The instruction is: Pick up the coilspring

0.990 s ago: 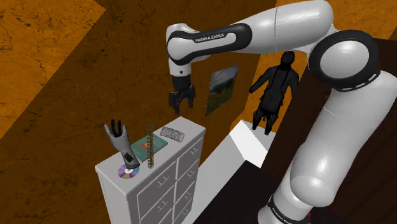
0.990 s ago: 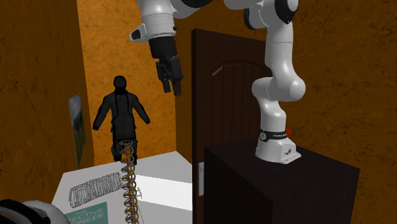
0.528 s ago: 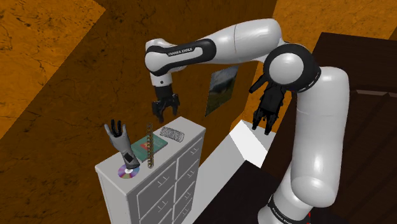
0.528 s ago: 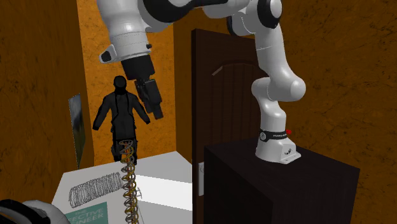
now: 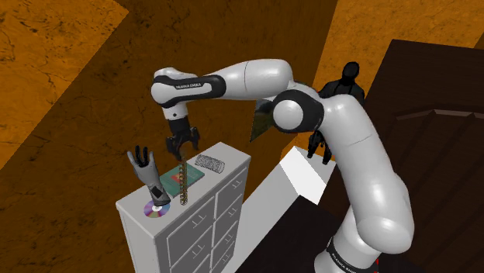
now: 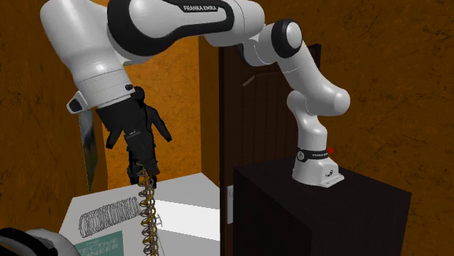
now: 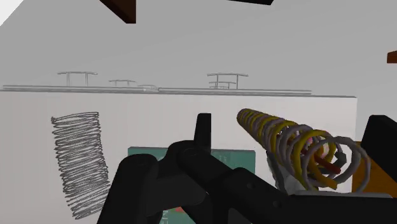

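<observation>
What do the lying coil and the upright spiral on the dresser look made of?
Lying coil: thin grey wire in open loops you can see through, dull finish, probably metal. Upright spiral: thicker yellow and grey rings wound together; metal or plastic, the look leaves it open.

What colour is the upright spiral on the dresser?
The upright spiral is yellow and grey, clearest in the wrist view.

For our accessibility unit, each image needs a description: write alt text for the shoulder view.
A white robot arm's black two-finger gripper, fingers open, hangs just above an upright gold-and-grey spiral column on a white chest of drawers. A grey wire coil spring lies beside it, with a teal book, a black hand model and a shiny disc.
</observation>
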